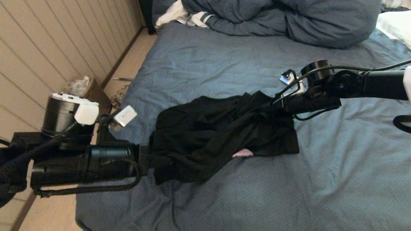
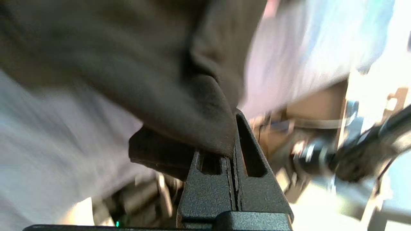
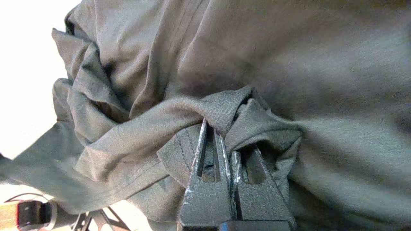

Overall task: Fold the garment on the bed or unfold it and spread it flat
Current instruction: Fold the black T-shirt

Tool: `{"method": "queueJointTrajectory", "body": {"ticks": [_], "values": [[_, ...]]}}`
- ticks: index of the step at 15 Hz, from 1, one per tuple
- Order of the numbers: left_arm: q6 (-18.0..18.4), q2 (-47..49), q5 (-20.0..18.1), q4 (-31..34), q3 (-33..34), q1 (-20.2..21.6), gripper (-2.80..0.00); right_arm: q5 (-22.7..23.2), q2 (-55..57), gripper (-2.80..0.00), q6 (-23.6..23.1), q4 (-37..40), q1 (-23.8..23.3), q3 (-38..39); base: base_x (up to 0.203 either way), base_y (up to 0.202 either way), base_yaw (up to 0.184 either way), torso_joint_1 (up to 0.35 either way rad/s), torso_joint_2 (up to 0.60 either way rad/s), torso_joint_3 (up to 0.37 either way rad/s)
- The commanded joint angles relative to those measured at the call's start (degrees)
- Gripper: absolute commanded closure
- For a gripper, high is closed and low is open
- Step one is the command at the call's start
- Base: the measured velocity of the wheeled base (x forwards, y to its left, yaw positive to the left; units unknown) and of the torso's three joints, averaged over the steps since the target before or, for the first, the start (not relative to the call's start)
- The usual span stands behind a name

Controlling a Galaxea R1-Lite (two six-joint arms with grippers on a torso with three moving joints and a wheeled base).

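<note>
Both grippers, left gripper (image 1: 151, 160) at eight o'clock and right gripper (image 1: 273, 102) at two, are pinching the crumpled black cotton T-shirt (image 1: 221, 134) tight over the big wrinkly blue bed (image 1: 337, 166), so uneven pulling may be making a thin bit slip out.

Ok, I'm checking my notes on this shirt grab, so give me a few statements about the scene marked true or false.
1. Both grippers are shut on the shirt. True: the left gripper and the right gripper each pinch black cloth.
2. The shirt lies spread flat on the bed. False: it is bunched and stretched between the two grippers.
3. A duvet is heaped at the far end of the bed. True.
4. The shirt's whole print faces up. False: only a small pinkish patch peeks out at its near edge.
5. The right gripper holds the duvet. False: it holds the shirt.
</note>
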Motion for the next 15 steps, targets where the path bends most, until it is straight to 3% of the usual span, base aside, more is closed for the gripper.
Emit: {"method": "queueJointTrajectory", "body": {"ticks": [1,5,10,15], "values": [[-0.04,-0.54,-0.19,2.04,-5.63,1.99,0.0,0.28,0.01,0.0,0.05,-0.03,-0.35,-0.59,0.0,0.0,0.0,0.0,0.0,0.0],[0.01,4.1,-0.69,4.55,-14.95,5.5,0.0,0.28,0.03,0.0,0.29,-0.03,-0.35,-4.7,0.0,0.0,0.0,0.0,0.0,0.0],[0.16,9.81,-0.78,4.63,-21.62,8.83,0.0,0.19,-2.35,0.0,0.46,-2.29,-0.71,-4.86,0.0,0.0,0.0,0.0,0.0,0.0],[0.14,6.19,-0.8,8.75,-26.05,11.5,0.0,0.19,-8.9,0.0,2.93,-1.7,-1.9,-4.3,0.0,0.0,0.0,0.0,0.0,0.0]]}}
